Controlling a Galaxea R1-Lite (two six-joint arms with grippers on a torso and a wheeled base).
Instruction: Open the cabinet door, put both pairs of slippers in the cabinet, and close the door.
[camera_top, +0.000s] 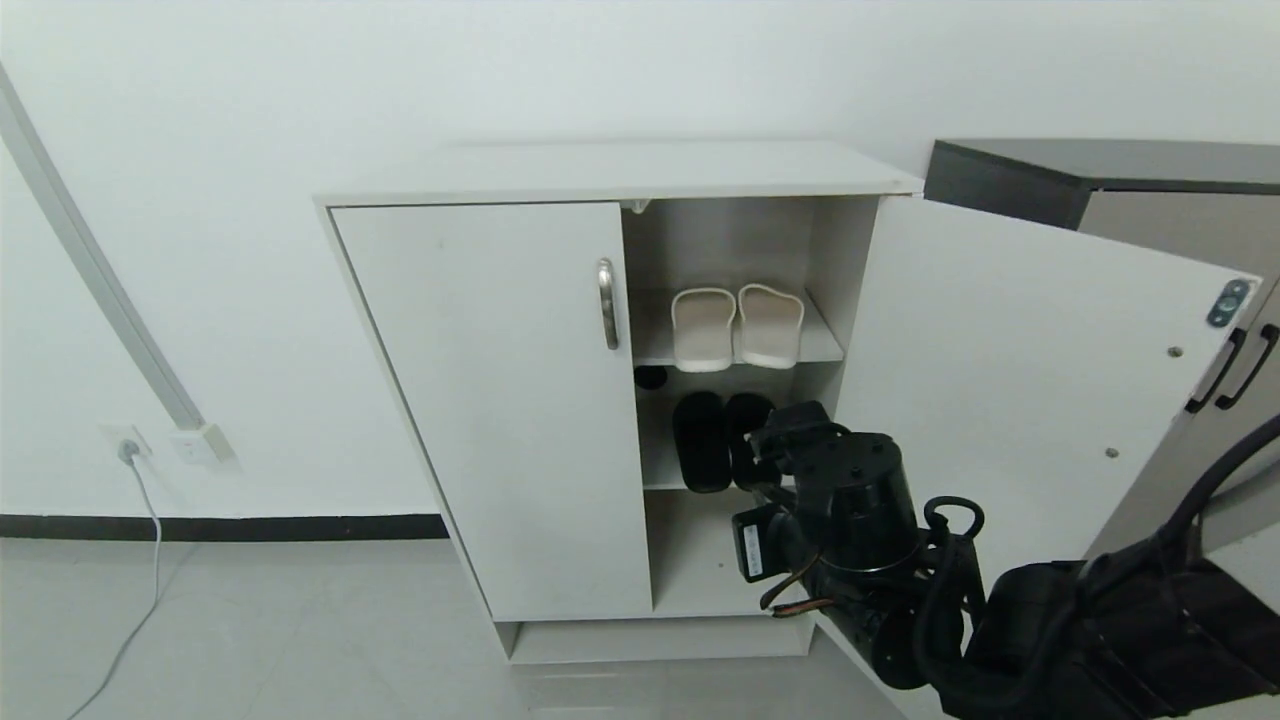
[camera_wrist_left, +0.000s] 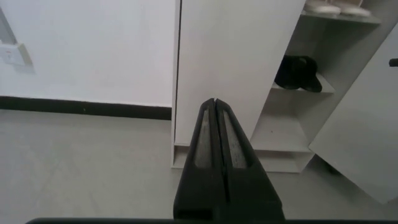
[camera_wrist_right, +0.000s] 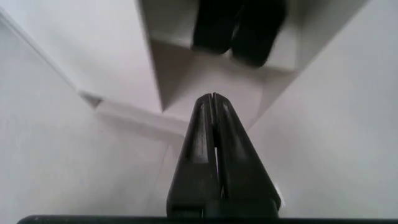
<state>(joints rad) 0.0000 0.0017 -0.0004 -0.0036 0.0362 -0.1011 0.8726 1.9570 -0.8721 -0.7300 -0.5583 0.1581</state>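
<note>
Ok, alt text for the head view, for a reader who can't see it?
A white cabinet stands against a wall, its right door swung open and its left door shut. Inside, white slippers sit on the upper shelf and black slippers on the shelf below. The right claw is just in front of the black pair.

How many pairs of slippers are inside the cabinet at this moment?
2. The white pair sits on the upper shelf; the black pair is on the shelf just below. The closed left door could hide more.
</note>
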